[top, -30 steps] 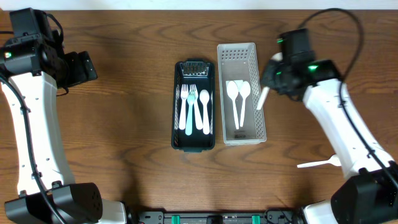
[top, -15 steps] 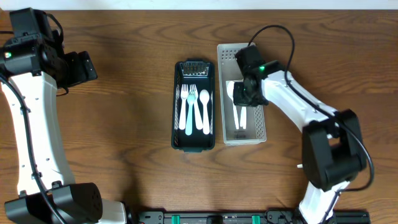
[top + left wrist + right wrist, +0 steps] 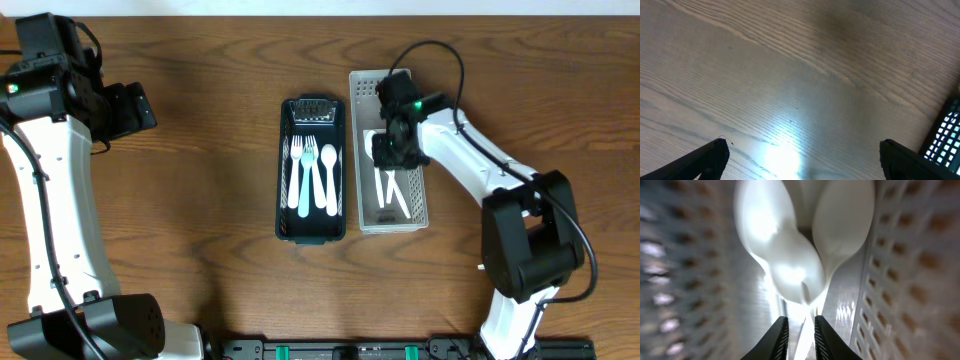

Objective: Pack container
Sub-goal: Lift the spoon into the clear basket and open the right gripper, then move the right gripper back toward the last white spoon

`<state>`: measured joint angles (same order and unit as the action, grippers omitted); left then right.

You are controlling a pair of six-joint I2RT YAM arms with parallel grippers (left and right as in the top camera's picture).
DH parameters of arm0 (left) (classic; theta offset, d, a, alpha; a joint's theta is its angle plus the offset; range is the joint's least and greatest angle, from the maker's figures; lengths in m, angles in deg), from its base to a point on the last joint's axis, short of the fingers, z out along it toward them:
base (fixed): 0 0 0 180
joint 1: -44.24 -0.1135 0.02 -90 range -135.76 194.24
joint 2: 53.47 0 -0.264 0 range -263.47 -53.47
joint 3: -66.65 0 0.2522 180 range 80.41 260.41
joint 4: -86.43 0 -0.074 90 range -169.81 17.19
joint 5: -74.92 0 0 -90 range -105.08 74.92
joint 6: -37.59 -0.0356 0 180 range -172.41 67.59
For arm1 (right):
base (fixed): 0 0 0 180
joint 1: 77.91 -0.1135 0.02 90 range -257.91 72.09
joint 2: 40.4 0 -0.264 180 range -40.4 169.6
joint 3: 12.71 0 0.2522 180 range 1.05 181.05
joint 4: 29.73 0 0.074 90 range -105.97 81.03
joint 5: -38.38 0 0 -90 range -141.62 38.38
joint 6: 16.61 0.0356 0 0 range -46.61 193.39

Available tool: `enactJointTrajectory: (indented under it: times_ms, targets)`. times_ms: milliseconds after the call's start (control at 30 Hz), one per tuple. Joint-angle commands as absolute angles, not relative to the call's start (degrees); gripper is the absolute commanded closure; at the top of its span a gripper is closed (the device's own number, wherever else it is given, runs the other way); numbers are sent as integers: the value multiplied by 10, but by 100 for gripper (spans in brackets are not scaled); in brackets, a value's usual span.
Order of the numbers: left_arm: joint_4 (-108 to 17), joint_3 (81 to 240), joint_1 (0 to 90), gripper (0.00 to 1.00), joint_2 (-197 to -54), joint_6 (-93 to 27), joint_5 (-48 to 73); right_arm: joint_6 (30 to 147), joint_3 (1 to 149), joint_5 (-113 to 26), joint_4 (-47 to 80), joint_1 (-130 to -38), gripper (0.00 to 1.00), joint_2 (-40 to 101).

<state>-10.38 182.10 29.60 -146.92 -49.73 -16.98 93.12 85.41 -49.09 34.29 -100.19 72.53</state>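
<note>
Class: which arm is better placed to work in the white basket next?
Right: the right end effector is inside the white basket over the spoons; the left end effector is far off.

— Changes noted on the right side?
— One second back the right gripper [image 3: 390, 152] hung outside the white basket [image 3: 392, 226], just beside its right wall, carrying a white utensil [image 3: 401, 198]. It has since swung left across the rim and now sits low inside, over the bowls of the spoons [image 3: 381, 190].
— And the utensil?
— Now inside the basket, slanted beside the spoon handles
</note>
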Motion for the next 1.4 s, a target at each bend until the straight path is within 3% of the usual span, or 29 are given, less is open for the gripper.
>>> enactJointTrajectory:
  times_ms: [0, 133, 200, 267, 300, 433, 767, 1067, 1367]
  targets:
    - [-102, 1817, 295, 2, -1476, -507, -173, 943, 924, -526, 360, -987, 78, 654]
    - [-102, 1817, 295, 2, -1476, -507, -173, 1018, 973, -580, 410, -938, 74, 596]
    - [-102, 1817, 295, 2, -1476, -507, -173, 1074, 978, -611, 450, -897, 46, 562]
    - [-102, 1817, 295, 2, -1476, -507, -173, 1138, 978, -631, 499, -849, 34, 534]
    - [-102, 1817, 295, 2, -1476, -507, -173, 1167, 978, -632, 521, -823, 22, 523]
    - [-104, 1817, 295, 2, -1476, -507, -172, 1222, 978, -606, 577, -731, 2, 503]
    - [-105, 1817, 295, 2, -1477, -507, -172, 1406, 855, -557, 680, -616, 1, 505]
    - [-104, 1817, 295, 2, -1477, -507, -172, 1382, 650, -566, 473, -614, 1, 505]
    - [-104, 1817, 295, 2, -1477, -507, -172, 1318, 541, -579, 338, -613, 1, 505]
